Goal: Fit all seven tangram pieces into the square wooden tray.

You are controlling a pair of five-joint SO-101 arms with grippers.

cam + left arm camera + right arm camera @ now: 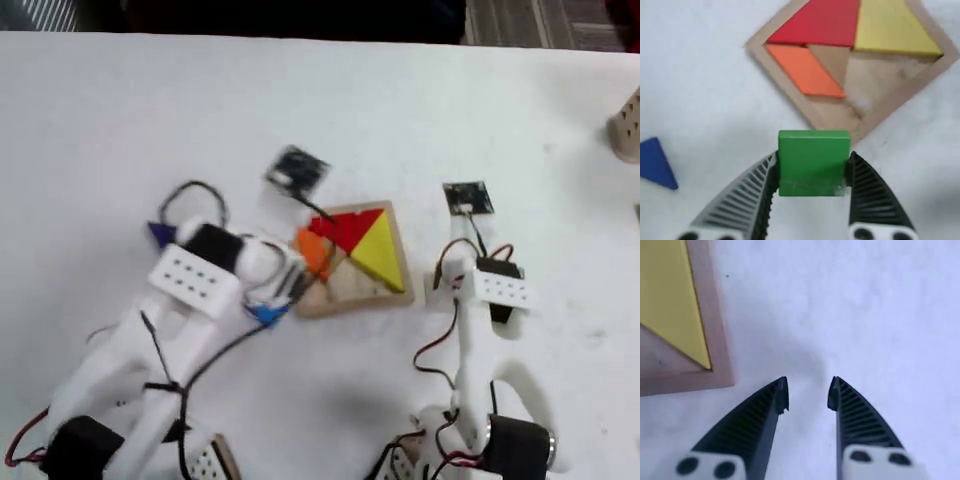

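Up close, the left jaws clench the green square wooden piece (813, 162), just outside the square wooden tray (779, 75). Placing step, I'd say: next it needs carrying over to the bare gap beside the orange parallelogram piece (805, 70). The right jaws gape, empty, beside the tray.

— What else is out there?
— A white table (120, 120). At its right edge stands a tan thing with holes (627, 128), half out of sight.
— And past the table?
— Dark floor (280, 15) along the far side, with a grey striped patch (520, 20) toward the right.
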